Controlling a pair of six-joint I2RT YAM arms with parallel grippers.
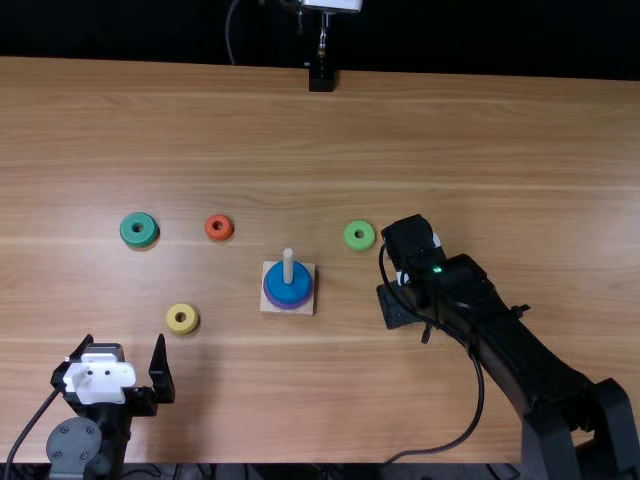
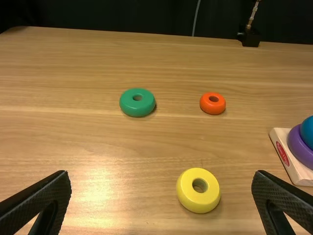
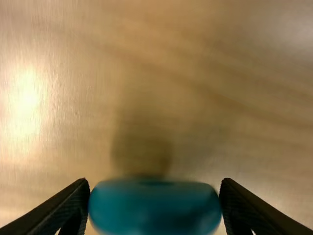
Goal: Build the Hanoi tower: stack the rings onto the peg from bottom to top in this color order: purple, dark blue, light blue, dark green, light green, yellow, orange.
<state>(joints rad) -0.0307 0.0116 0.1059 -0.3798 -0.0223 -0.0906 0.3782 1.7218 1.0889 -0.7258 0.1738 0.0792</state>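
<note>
Top view: nearest, the left tool [image 1: 125,340] is spread wide, empty, likely set aside to leave the peg [image 1: 288,264] to its partner. The right tool [image 3: 155,186] is closed on the light blue ring [image 3: 155,209] by its sides, probably for lowering onto the dark blue ring [image 1: 276,287]. Yellow ring [image 1: 182,319], light green ring [image 1: 359,235], dark green ring [image 1: 139,230] and orange ring [image 1: 219,227] lie well apart, with approach room, inside the counter's [image 1: 450,140] far edge.
</note>
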